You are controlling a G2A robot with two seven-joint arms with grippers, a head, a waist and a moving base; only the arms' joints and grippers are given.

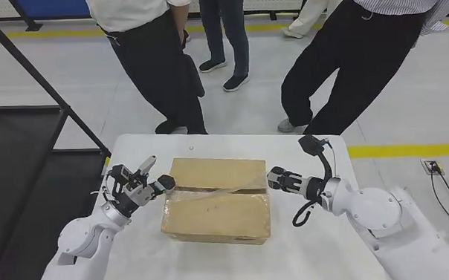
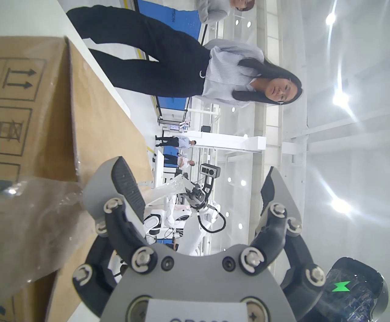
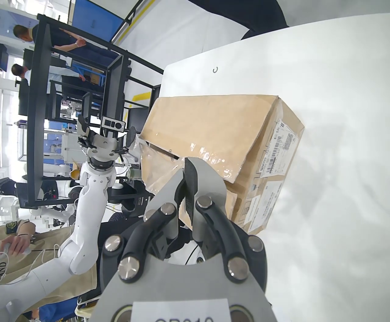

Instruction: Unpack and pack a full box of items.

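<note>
1. The cardboard box [image 1: 216,214] sits flat in the middle of the white table [image 1: 310,248] with its flaps closed. Its long axis runs side to side, from one arm to the other.
2. A strip of clear tape [image 1: 219,190] follows the top seam along that axis. It looks wrinkled and partly lifted off the cardboard, not lying flush.
3. The right gripper [image 3: 186,170] is at the box's right end, level with the seam. Its fingers [image 3: 201,180] are pressed together with no gap. The crinkled tape [image 3: 158,164] leads straight into the tips, so I judge it has the strip's loose end pinched.
4. The left gripper [image 2: 198,186] is at the opposite short end, just beside the upper edge. Its fingers [image 2: 125,183] are spread wide and hold nothing. One pad is close to the tape tail [image 2: 39,207] that wraps over that end; I cannot tell whether it touches.
5. Judgement: unpacking is at the tape-removal step and no contents are exposed.
6. The peel depends on the pull running along the seam, away from the left end.
7. The right arm has the tape, and the left arm is the one placed to brace the box.
8. Risk: the box may slide toward the right arm if it is not held.
</note>
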